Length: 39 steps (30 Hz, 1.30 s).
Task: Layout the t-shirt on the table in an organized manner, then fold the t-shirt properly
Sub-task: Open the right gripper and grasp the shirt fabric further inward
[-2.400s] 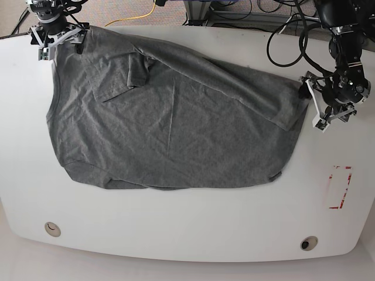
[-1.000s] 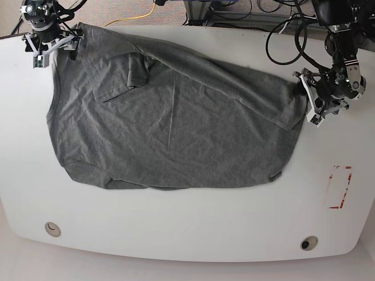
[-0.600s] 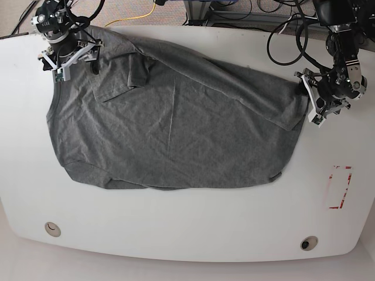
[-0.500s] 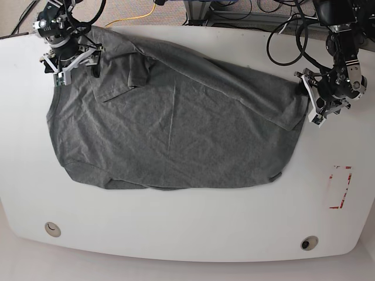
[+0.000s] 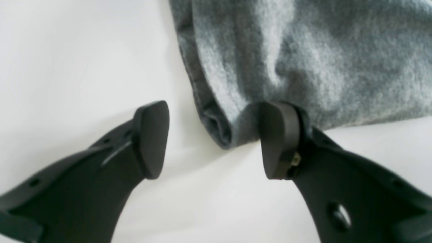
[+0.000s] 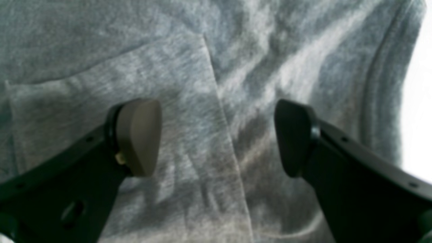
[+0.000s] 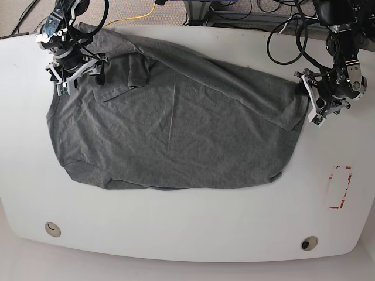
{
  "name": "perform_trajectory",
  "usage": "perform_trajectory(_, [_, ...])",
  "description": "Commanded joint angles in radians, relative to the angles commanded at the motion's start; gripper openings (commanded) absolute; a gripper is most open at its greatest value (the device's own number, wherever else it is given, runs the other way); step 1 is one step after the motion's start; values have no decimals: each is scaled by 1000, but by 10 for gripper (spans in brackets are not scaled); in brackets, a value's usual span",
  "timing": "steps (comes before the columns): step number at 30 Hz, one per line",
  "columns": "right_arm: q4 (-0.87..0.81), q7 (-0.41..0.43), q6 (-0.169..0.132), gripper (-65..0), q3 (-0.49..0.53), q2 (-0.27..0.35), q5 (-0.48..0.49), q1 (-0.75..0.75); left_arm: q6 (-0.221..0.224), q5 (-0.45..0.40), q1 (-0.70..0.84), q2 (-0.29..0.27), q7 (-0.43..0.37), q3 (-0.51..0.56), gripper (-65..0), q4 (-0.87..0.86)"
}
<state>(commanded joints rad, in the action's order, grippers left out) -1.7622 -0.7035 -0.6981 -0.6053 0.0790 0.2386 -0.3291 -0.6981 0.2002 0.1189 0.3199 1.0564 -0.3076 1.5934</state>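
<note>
Only the wrist views show both end effectors spread apart: left end effector (image 5: 212,141) at the t-shirt (image 7: 170,123) corner, right end effector (image 6: 217,138) over fabric.

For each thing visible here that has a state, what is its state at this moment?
t-shirt: spread flat on the table, wrinkled, one sleeve folded over, not yet folded.
left end effector: open, at the shirt's corner, one finger touching the fabric.
right end effector: open, over the grey fabric.
table: bears the shirt.
</note>
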Motion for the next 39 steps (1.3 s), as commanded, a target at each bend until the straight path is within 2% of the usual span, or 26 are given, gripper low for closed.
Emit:
perform_trajectory(11, [9, 0, 0, -146, 63, 0, -2, 46, 0, 0, 0, -2, 0, 0, -267, 0])
perform_trajectory(18, [-43, -5, 0, -146, 74, -8, -55, 44, 0, -2, 0, -3, 0, 0, -267, 0])
perform_trajectory(22, [-110, -58, 0, -146, 124, -6, -57, 32, 0, -2, 0, -3, 0, 0, -267, 0])
perform_trajectory(27, [-184, -104, 0, -146, 129, -20, -52, 17, 0, -2, 0, -3, 0, 0, -267, 0])
perform_trajectory(33, [-210, -147, 0, -146, 130, -52, -52, 15, 0, -2, 0, -5, 0, 0, -267, 0])
perform_trajectory(39, [-210, -167, 0, -146, 212, -60, -52, -11, 0, -2, -2, -5, 0, 0, -267, -2])
